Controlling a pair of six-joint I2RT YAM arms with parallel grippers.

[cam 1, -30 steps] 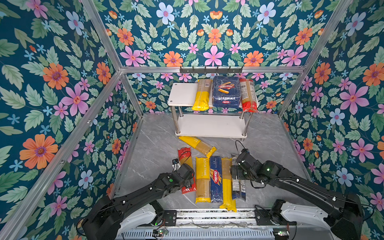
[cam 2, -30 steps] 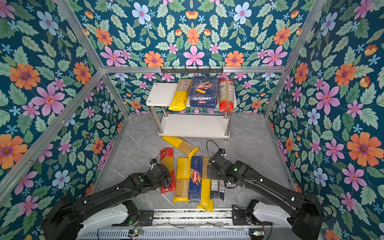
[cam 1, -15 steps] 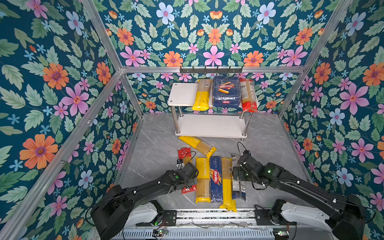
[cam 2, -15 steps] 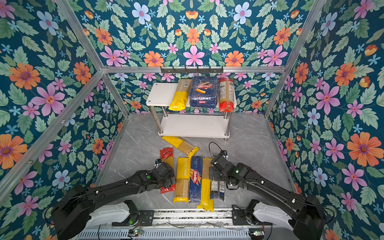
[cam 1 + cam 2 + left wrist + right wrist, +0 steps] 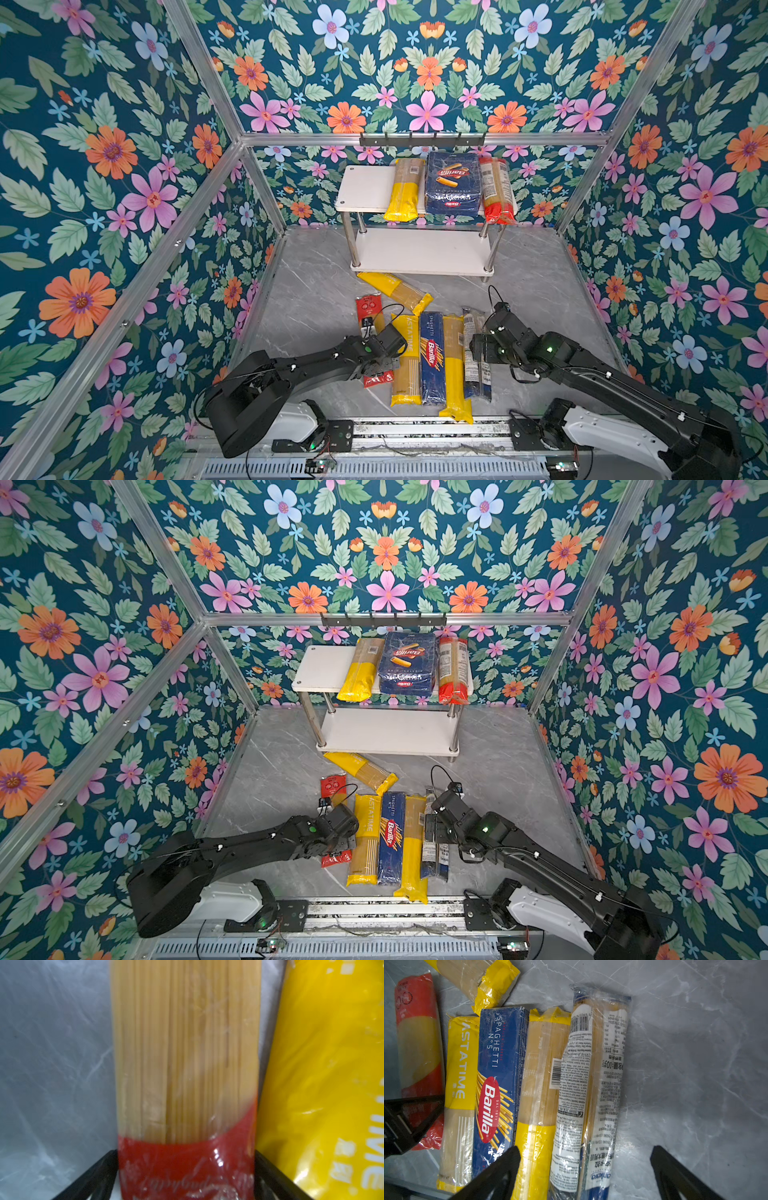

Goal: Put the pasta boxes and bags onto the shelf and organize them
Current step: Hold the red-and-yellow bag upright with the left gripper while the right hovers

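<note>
In both top views three packs already lie across the shelf's (image 5: 365, 189) upper board: a yellow-ended bag (image 5: 402, 191), the Barilla rigatoni pack (image 5: 453, 183) and a red-ended shelf bag (image 5: 495, 191). The lower board carries nothing. Six packs wait on the marble floor (image 5: 316, 291) in front. The left gripper (image 5: 376, 368) sits low over the red-ended spaghetti bag (image 5: 369, 305), and the right gripper (image 5: 478, 349) hangs above the dark-ended bag (image 5: 473, 320).

In the left wrist view we see the black fingers (image 5: 91, 1176) spread either side of the red-ended spaghetti bag, flanking it without squeezing. The bag lies flat: clear film, pale straight strands, a glossy red band with script. The Pastatime bag (image 5: 322, 1084) is just beside it. We judge a pick is in hand. Next the jaws must close across the width and lift level, since a long bag may sag.

In the right wrist view the jaws stand wide and hold nothing. Below them the dark-ended bag touches a yellow-banded bag (image 5: 544, 1084), with the Barilla spaghetti box (image 5: 500, 1053) next along.
</note>
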